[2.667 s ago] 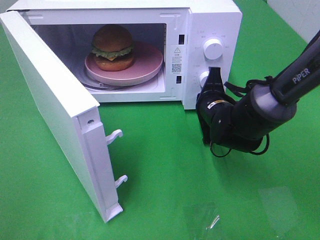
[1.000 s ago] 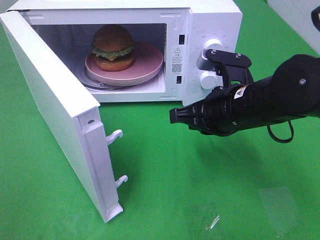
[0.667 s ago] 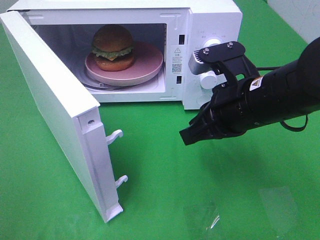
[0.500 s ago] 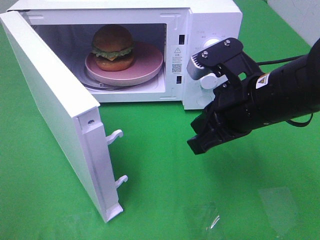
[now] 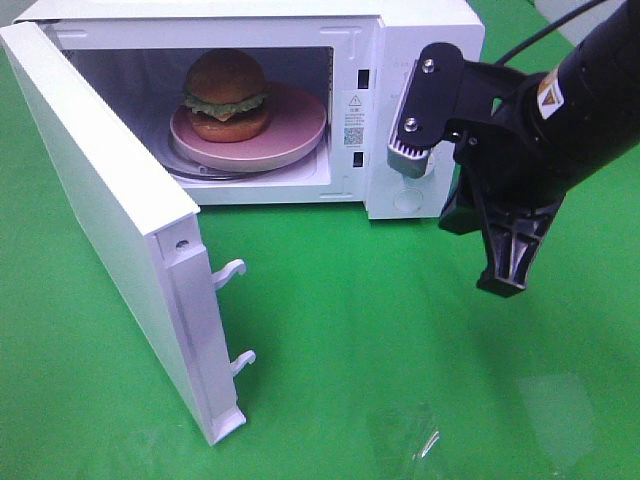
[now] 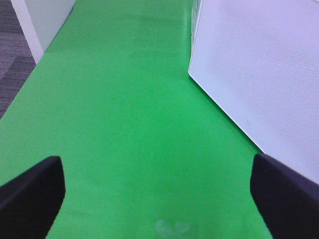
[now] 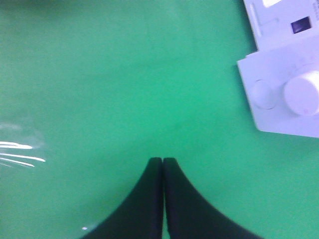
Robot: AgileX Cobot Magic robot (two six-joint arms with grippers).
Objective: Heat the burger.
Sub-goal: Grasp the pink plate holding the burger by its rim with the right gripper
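The burger [image 5: 226, 93], with a golden-brown bun, green lettuce and orange cheese, sits on a pink plate [image 5: 300, 125] inside the white microwave [image 5: 420, 25]. The microwave door [image 5: 110, 210] stands wide open toward the front left. My right gripper [image 5: 503, 283] is shut and empty, pointing down above the green cloth in front of the control panel; its fingers [image 7: 162, 164] are pressed together. My left gripper [image 6: 157, 199] is open and empty over green cloth, beside the door's outer face [image 6: 259, 64]. The left gripper does not show in the exterior view.
Two white dials show on the control panel in the right wrist view [image 7: 301, 92]; the arm hides them in the exterior view. Door latch hooks [image 5: 228, 272] stick out of the open door's edge. Green cloth [image 5: 350, 350] covers the table. Green cloth lies far left.
My right arm has swung up and to the right, away from the microwave's opening; its shut gripper now points down near the control panel. The burger, plate and door have not moved.
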